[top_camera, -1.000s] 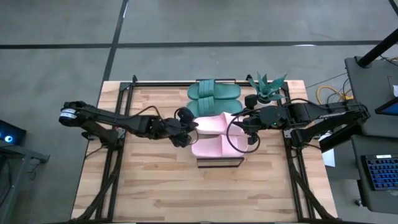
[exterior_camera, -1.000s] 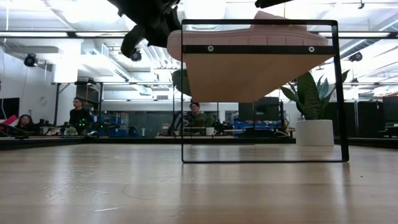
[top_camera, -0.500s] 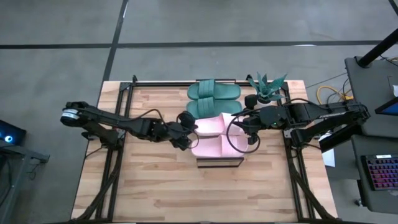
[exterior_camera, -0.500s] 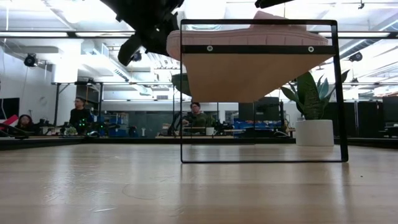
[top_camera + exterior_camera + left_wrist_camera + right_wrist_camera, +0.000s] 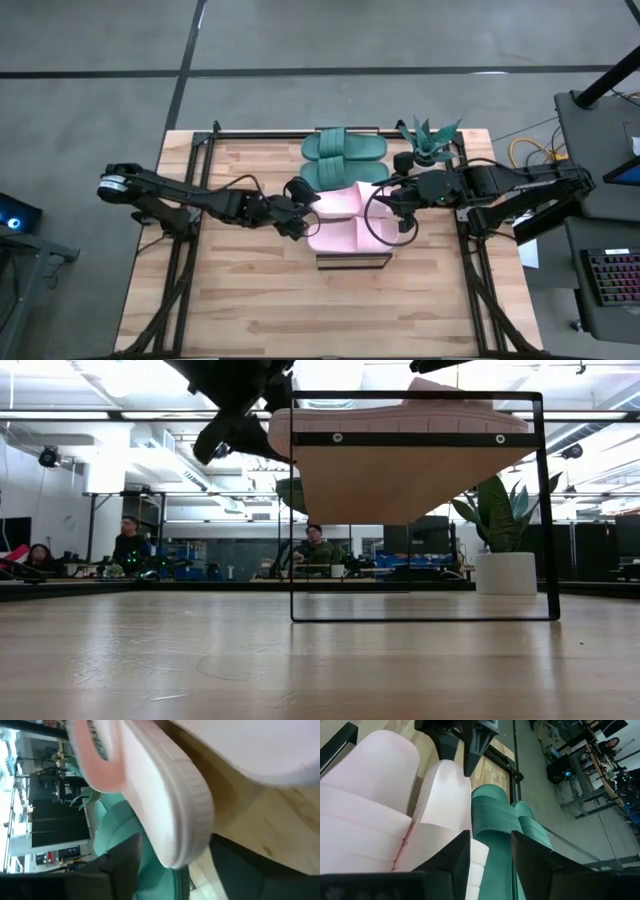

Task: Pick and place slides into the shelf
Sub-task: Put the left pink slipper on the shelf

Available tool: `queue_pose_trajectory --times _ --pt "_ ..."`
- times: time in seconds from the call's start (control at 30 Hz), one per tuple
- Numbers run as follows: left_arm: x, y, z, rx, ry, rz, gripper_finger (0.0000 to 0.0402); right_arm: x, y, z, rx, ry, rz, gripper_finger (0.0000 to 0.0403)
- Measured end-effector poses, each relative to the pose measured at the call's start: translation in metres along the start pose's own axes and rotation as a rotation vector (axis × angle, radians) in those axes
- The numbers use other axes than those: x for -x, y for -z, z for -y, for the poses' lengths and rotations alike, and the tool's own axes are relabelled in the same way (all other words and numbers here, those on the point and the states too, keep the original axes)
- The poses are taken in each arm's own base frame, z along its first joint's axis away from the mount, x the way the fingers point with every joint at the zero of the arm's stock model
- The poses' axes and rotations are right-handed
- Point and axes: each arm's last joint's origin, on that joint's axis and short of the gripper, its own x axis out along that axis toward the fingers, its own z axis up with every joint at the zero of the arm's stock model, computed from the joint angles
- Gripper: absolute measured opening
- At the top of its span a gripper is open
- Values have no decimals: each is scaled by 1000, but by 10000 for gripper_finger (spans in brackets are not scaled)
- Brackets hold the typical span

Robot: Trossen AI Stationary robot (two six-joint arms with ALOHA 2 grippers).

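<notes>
A pale pink slide (image 5: 400, 418) lies atop the black-framed shelf (image 5: 415, 510) on the table (image 5: 200, 670); the left gripper (image 5: 238, 422) hangs beside its end.

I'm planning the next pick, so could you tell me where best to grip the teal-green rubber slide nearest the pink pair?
Probably its wide single strap. That teal-green rubber slide lies flat and sole-down on the light-wood shelf top, its long side against a pale pink slide, so side access looks blocked. Come from above, one finger under the raised strap arch, one on top. The right gripper, partly open just beside it, seems well placed.
</notes>
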Motion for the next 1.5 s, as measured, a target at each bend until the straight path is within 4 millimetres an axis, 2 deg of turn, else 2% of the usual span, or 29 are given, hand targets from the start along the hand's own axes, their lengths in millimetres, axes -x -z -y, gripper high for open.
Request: queue_pose_trajectory --times 0.2,0.33,0.67,0.87,1.0,1.27,1.5 --pt "4 -7 -12 162 -54 42 292 0 0 0 1 7 -5 135" --pt "15 -6 -21 241 -82 59 319 3 4 1 12 24 -37 136" --pt "55 5 -33 393 -92 124 322 28 11 9 -100 61 -14 120" --pt "71 11 -40 549 -107 173 322 32 19 7 -197 25 -69 117" --pt "74 12 -40 553 -106 178 322 23 17 1 -285 -38 -77 97" --pt "72 12 -38 550 -100 172 322 17 29 -13 -406 -138 -216 15" --pt "73 13 -38 551 -103 169 322 13 32 -19 -464 -151 -222 9"
